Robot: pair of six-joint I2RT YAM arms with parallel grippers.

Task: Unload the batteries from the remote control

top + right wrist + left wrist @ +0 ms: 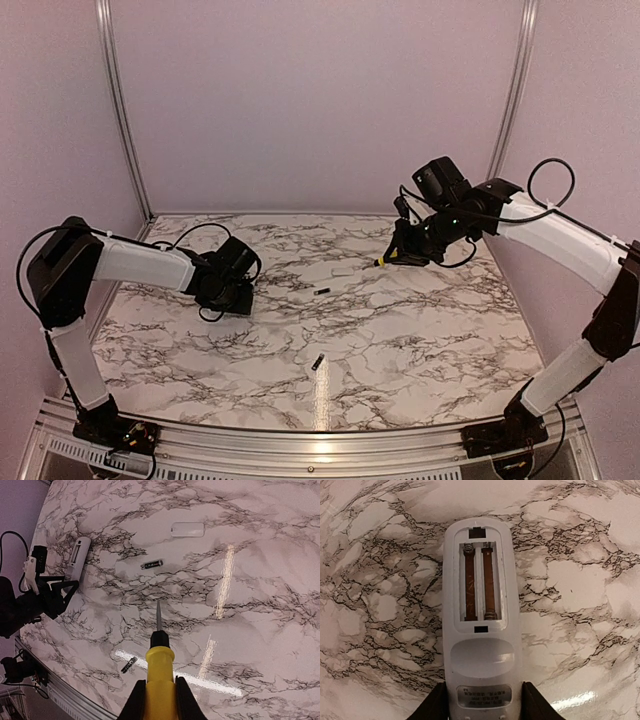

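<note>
remote control – table left | battery mid-table | second battery nearer front edge | screwdriver – right

The counter has a smooth, glossy marble-patterned top mirroring the lights. The remote control is smooth white plastic with a soft sheen; metal coil springs sit in its compartment. The screwdriver has a shiny yellow plastic handle and grey metal shaft. The batteries look dark, faintly glossy.

White remote control, battery compartment uncovered; both dark batteries lie loose, well apart.
</note>
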